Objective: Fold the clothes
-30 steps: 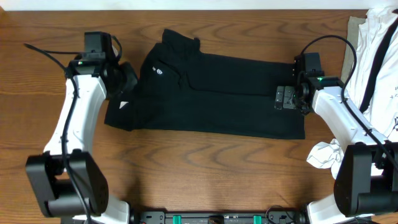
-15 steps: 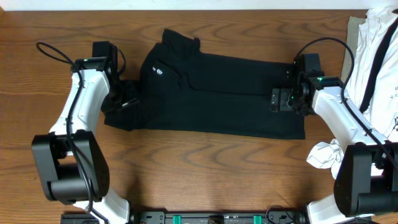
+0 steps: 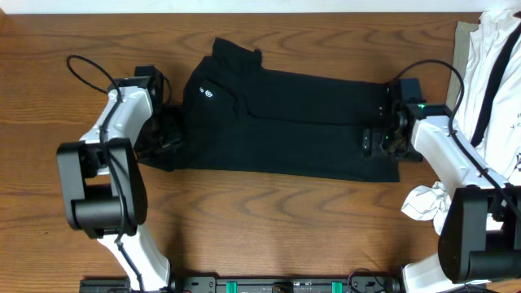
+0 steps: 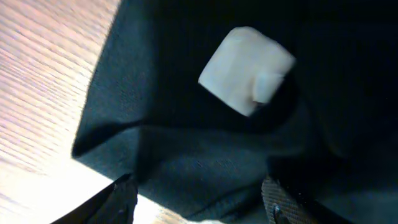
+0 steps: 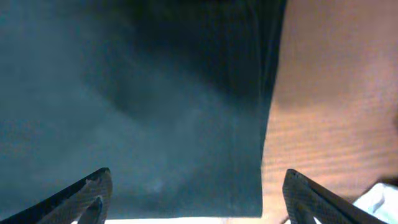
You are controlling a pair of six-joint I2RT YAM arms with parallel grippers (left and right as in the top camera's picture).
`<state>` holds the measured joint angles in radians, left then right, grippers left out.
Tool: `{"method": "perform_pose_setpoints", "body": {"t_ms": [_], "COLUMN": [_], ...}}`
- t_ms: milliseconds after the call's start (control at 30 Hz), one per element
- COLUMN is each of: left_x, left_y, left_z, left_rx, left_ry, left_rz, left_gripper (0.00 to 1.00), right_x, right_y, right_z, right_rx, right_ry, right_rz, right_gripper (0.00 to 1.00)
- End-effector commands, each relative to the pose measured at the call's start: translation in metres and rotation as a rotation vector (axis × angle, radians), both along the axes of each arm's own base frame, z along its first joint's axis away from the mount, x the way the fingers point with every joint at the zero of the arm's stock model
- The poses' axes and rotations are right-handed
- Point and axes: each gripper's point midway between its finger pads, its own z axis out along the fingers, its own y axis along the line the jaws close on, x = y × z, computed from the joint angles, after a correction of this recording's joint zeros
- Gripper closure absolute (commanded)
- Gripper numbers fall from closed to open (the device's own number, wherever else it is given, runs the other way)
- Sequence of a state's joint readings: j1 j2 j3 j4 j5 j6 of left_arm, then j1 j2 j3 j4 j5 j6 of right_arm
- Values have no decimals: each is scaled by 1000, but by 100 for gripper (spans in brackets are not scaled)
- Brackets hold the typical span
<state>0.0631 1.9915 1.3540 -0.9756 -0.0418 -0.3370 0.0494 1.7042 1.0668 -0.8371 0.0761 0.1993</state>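
Fingertips (image 4: 122, 200) of left gripper (image 4: 200, 199) spread apart, closed on no cloth, low at the left edge of the black garment (image 3: 285, 122). Just ahead of them in the left wrist view, a rumpled corner of dark fabric casting a shadow on the wooden table (image 3: 269, 220), with a white tag (image 4: 245, 53) lying on the cloth further in. Seen from overhead, tucked against the garment's left end, arm bent back toward the near left of the table.

Right gripper (image 5: 199, 198) likewise wide open, fingertips (image 5: 90, 190) well apart, not pinching the cloth. Beneath it in the right wrist view, flat dark fabric across the left and middle, a straight hem running top to bottom, bare wood to the right of that hem. One fingertip over the cloth, the other over the wood; touching or just above, impossible to tell. Seen from overhead, set over the garment's right end, near its lower right corner.

Garment itself laid lengthwise across the middle of the table between the two arms, collar toward the far left, small white logo (image 3: 208, 93) near that end. At the table's right edge, white garments with black straps (image 3: 488, 65) in a heap. Just beside the right arm, nearer the front, a small crumpled white cloth (image 3: 425, 201).
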Motion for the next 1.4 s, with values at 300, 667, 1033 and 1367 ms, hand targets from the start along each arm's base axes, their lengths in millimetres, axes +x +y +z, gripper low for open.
{"method": "perform_pose_setpoints", "body": {"t_ms": [300,667,1033,1367], "left_x": [-34,-91,-131,-115], "left_y": [3,-1,-3,-2], "left_z": [-8,-42,-32,1], "left_rx": [23,31,42,41], "left_ry": [136,261,409,304], "left_rz": [46,93,129,132], "left_gripper": [40,41,44,50], "right_x": [-49,-66,-73,-53], "right_y": [-8,-35,-67,-51], "right_z": [-50,-54,-52,-37], "right_rx": [-21,-113,-149,-44], "right_ry": [73,112,122,107], "right_rz": [-90,-165,-263,-238], "right_gripper": [13,11,7,5]}}
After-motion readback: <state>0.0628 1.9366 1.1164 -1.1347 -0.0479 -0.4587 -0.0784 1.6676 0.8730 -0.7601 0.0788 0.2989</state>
